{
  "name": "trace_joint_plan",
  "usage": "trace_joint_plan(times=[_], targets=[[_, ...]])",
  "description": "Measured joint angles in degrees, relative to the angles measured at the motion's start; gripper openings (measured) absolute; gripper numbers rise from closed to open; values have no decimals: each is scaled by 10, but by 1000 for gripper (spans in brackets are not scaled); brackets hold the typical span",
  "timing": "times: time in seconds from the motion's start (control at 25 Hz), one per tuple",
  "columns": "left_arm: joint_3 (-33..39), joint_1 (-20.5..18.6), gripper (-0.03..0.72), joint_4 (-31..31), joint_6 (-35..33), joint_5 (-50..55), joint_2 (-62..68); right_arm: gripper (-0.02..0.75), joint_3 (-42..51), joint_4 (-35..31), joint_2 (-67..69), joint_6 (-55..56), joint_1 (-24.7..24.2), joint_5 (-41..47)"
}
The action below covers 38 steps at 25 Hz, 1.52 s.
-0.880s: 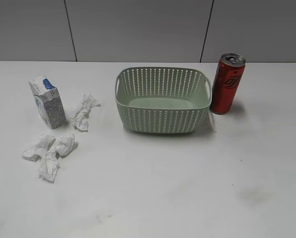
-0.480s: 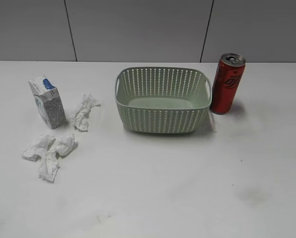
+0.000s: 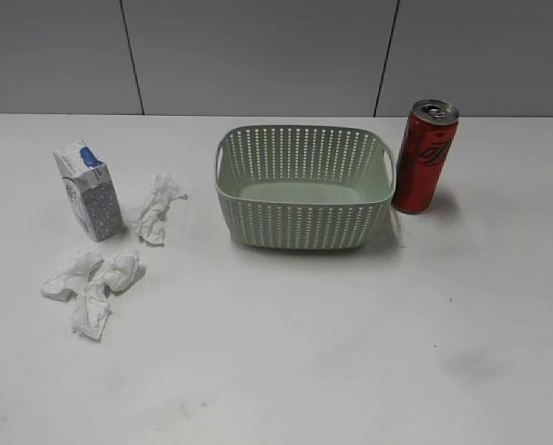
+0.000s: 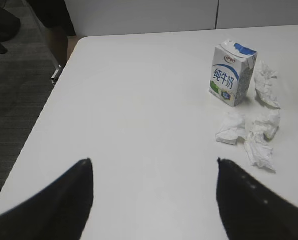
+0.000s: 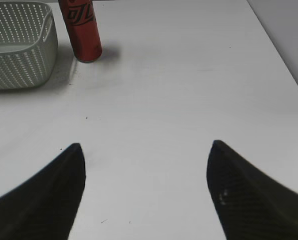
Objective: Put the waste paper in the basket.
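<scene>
Several crumpled white waste paper wads lie on the left of the white table: one wad [image 3: 157,208] beside the carton and a cluster [image 3: 91,283] in front of it. The cluster also shows in the left wrist view [image 4: 248,132], with the far wad [image 4: 266,82] behind it. The sage-green basket [image 3: 304,225] stands empty at mid-table and shows in the right wrist view [image 5: 19,60]. My left gripper [image 4: 153,162] is open and empty, well short of the paper. My right gripper [image 5: 145,145] is open and empty over bare table. Neither gripper shows in the exterior view.
A white-and-blue milk carton [image 3: 89,191] stands left of the wads, also in the left wrist view [image 4: 231,73]. A red can [image 3: 425,156] stands just right of the basket, also in the right wrist view [image 5: 82,30]. The table's left edge [image 4: 44,107] drops to dark floor.
</scene>
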State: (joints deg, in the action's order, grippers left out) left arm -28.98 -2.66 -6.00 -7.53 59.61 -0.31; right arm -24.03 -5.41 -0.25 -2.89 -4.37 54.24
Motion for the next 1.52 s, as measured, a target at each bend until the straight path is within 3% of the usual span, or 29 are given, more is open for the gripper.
trace_joint_plan(times=[0.96,1.28,1.52], targets=[[-4,0,561,-2,0,-9,11,571,0,0,0,0,0,0],[-12,0,561,-57,-1,-103,217,571,0,0,0,0,0,0],[-37,0,562,-95,-62,-186,427,571,0,0,0,0,0,0]])
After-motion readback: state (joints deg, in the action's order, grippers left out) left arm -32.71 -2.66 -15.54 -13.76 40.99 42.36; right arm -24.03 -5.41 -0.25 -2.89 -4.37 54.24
